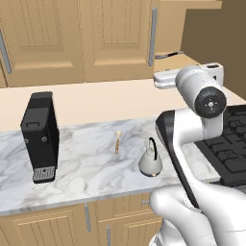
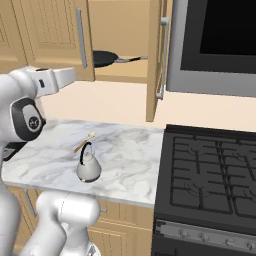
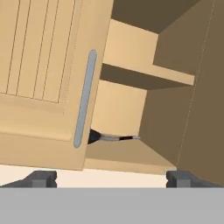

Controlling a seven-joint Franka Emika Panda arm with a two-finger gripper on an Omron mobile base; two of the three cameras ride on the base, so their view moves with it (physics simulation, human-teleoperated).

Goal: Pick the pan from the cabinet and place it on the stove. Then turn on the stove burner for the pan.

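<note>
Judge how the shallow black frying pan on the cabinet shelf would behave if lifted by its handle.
The shallow black frying pan looks rigid. Its long thin handle probably lets the bowl droop. Lying flat, it should slide rather than roll.

The cabinet (image 2: 125, 50) is standing open before you, bare shelf lying free beside the pan (image 2: 106, 58); a closed door (image 3: 43, 83) is screening the pan's left, an open door (image 2: 156, 60) is flanking the right, and the kettle (image 2: 88, 167) is sitting on the counter (image 2: 125, 155) below.

The arm (image 1: 192, 129) is showing glossy white rounded shells — dark joint caps, a black band running along one link.
</note>
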